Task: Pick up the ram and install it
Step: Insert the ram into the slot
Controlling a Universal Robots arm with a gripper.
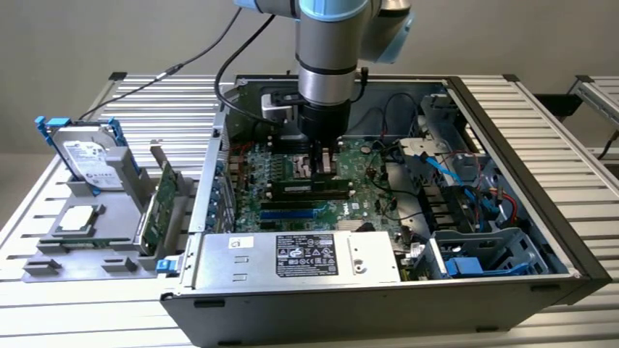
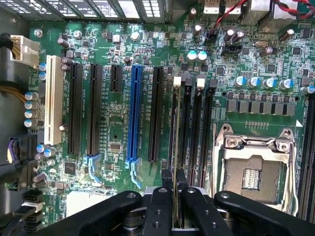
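The arm reaches straight down into the open case, which lies on its side on the slatted bench. The gripper hangs just over the middle of the motherboard, and its fingers are drawn narrow, pinching the ram by its upper edge.

In the exterior view the ram shows as a dark stick with a row of chips. It stands on edge directly under the fingers and runs across the board, just above a black slot and a blue one. In the wrist view the gripper holds the ram edge-on (a thin pale line), and it lies along the first of four parallel black memory slots. Whether it is pressed fully home cannot be told.

Just beside those slots is the bare CPU socket. On their other side stand the long expansion slots, one of them blue and one white.

Toward the camera, the power supply fills the near side of the case. At the exterior view's left a grey holder on the bench carries a hard drive and an upright green card.
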